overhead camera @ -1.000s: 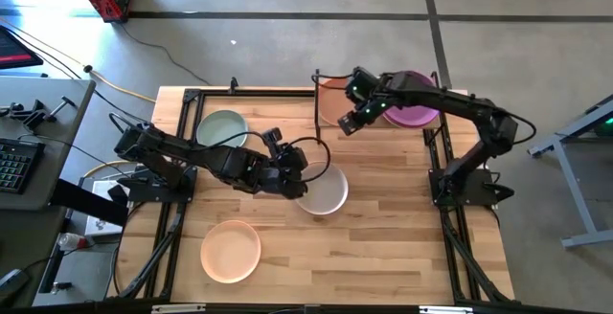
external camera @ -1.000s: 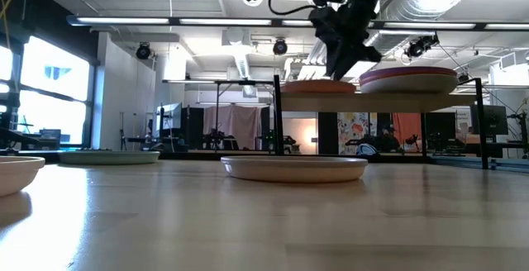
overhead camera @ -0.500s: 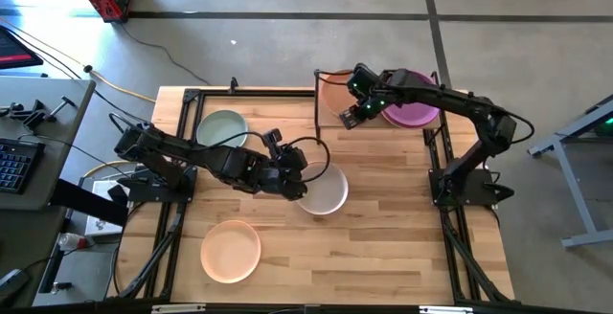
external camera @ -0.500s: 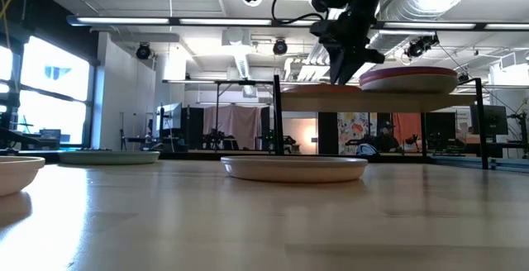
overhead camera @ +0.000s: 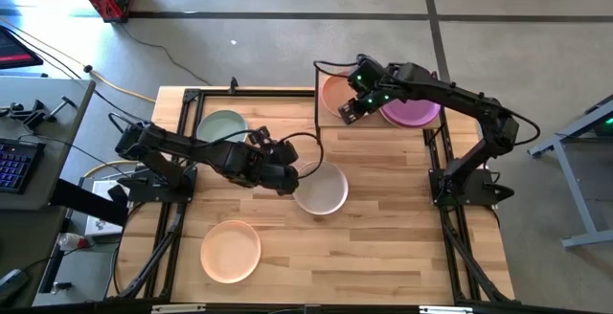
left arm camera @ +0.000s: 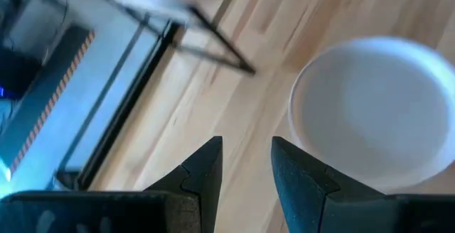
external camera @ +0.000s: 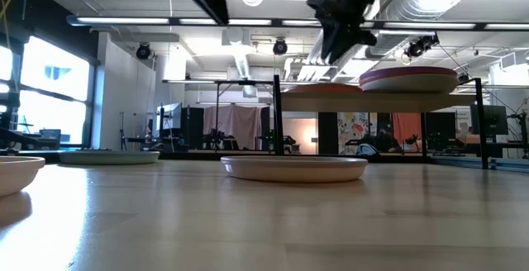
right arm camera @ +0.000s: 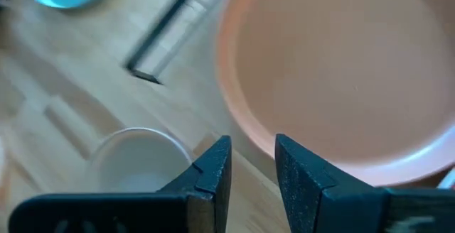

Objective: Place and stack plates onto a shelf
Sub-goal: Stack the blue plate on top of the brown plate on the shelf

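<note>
Raised light-wood shelf [overhead camera: 378, 123]: a terracotta round plate [overhead camera: 337, 94] and a purple plate stack [overhead camera: 414, 111] are already placed. Off-shelf, an off-white plate [overhead camera: 323, 190], sage green plate [overhead camera: 222, 126] and peach plate [overhead camera: 231, 250] are left. Right gripper [overhead camera: 347, 109] is parted and empty over the shelf; left gripper [overhead camera: 289, 175], beside the off-white plate, is parted and empty.

A small raised light-wood shelf on black metal posts [overhead camera: 330, 119] carries a round shallow terracotta plate [overhead camera: 336, 94] and, beside it, a purple plate [overhead camera: 414, 113]. On the bench lie a sage green plate [overhead camera: 221, 125], a cream-white plate [overhead camera: 324, 190] and a pale peach plate [overhead camera: 230, 250], well apart.
</note>
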Available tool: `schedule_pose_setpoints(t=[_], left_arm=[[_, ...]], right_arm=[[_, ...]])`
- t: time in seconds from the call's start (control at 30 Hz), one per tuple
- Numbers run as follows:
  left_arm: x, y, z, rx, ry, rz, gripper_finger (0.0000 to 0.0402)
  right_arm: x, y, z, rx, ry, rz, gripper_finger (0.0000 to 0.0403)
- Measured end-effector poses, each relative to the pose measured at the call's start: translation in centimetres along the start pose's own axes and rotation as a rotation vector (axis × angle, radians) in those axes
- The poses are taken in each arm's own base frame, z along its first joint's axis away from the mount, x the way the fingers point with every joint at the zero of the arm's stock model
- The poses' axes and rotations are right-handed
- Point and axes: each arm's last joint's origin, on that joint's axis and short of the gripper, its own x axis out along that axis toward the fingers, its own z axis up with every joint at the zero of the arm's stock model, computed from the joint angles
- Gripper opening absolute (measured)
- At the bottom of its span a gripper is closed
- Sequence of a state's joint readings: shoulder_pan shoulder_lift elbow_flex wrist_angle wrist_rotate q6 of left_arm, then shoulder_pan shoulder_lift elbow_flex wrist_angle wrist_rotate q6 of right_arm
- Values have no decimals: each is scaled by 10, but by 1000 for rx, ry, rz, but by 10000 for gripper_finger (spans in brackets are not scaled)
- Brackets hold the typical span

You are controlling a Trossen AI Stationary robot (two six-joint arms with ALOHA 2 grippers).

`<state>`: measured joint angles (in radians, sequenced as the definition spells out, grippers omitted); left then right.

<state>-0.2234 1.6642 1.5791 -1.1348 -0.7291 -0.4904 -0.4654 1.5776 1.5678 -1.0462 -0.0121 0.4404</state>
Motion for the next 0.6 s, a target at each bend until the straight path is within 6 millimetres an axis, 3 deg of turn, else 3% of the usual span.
schedule_pose_setpoints(t=[0.3,0.6], left_arm=[[44,6,-41,-79,297,18,108],[84,17,-81,-211,532,78,108]], right_arm=[[-54,34,6,-177,-64,158,87],[-102,56,-1,-258,-115,220,87]])
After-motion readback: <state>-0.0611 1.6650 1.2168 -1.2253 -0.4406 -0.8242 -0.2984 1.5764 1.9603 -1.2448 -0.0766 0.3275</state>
